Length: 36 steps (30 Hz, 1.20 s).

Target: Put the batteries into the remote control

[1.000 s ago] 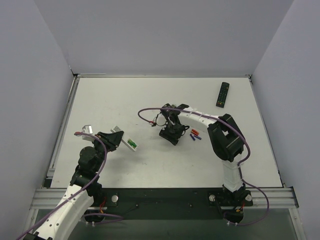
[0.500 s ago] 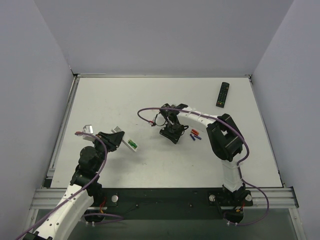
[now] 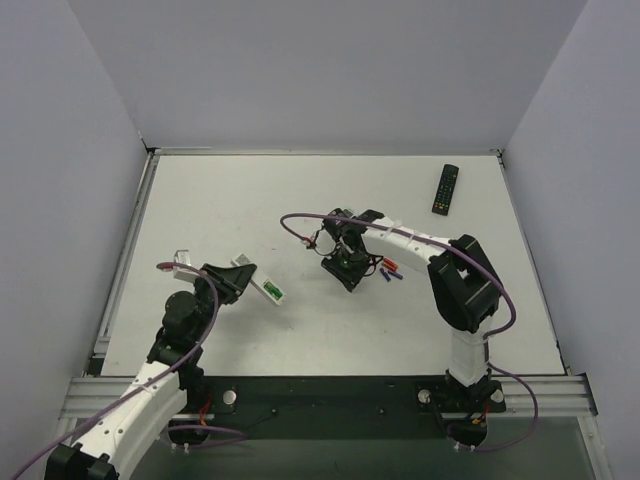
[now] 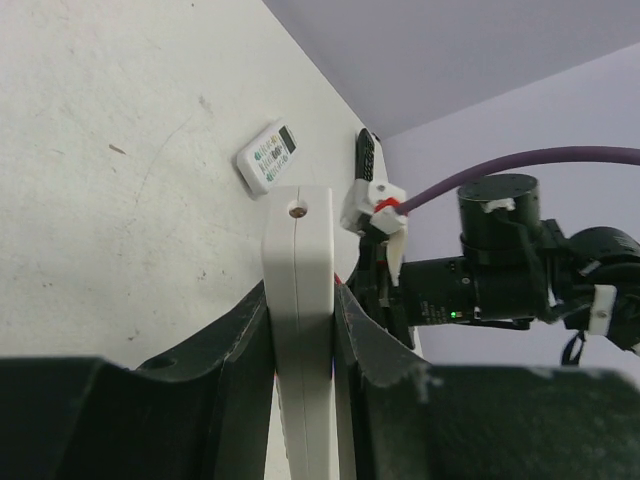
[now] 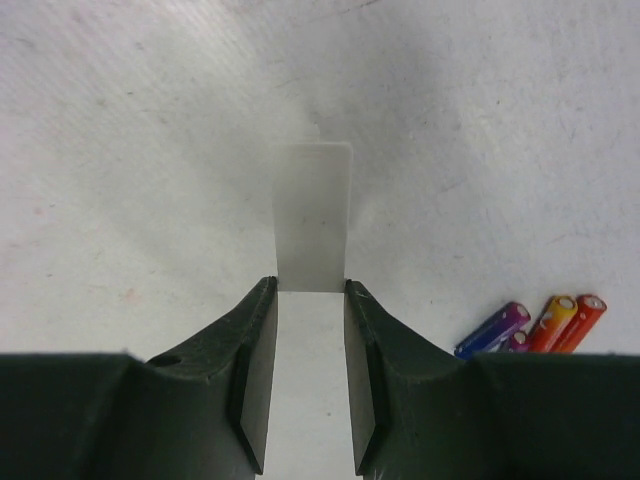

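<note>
The left fingers (image 4: 235, 350) clamp the remote control (image 4: 300, 290), the right fingers (image 5: 255, 380) a white strip (image 5: 312, 220).

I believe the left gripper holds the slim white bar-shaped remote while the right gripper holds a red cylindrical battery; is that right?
Not quite. The right gripper is closed on a flat white rectangular piece; the red batteries lie on the table beside it, as the right wrist view shows. The left gripper does hold the slim white remote.
</note>
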Each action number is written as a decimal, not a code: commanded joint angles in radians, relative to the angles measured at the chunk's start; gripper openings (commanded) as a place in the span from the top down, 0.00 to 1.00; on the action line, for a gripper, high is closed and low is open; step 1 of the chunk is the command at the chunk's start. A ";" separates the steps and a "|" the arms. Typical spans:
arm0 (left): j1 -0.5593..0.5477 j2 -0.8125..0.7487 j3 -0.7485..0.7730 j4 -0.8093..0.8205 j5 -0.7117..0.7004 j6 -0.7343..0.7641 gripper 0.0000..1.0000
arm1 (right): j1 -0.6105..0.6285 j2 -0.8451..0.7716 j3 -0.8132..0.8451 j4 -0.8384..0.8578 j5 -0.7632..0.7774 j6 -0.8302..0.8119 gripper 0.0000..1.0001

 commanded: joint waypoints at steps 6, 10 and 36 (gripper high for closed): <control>-0.003 0.202 0.027 0.337 0.130 -0.069 1.00 | 0.087 -0.256 0.038 -0.132 -0.003 0.218 1.00; -0.005 0.226 0.004 0.424 0.087 -0.133 1.00 | 0.119 -0.305 0.120 -0.229 0.004 0.278 1.00; -0.150 0.550 0.084 0.803 -0.018 -0.273 1.00 | 0.283 -0.020 0.755 -0.640 0.028 0.405 1.00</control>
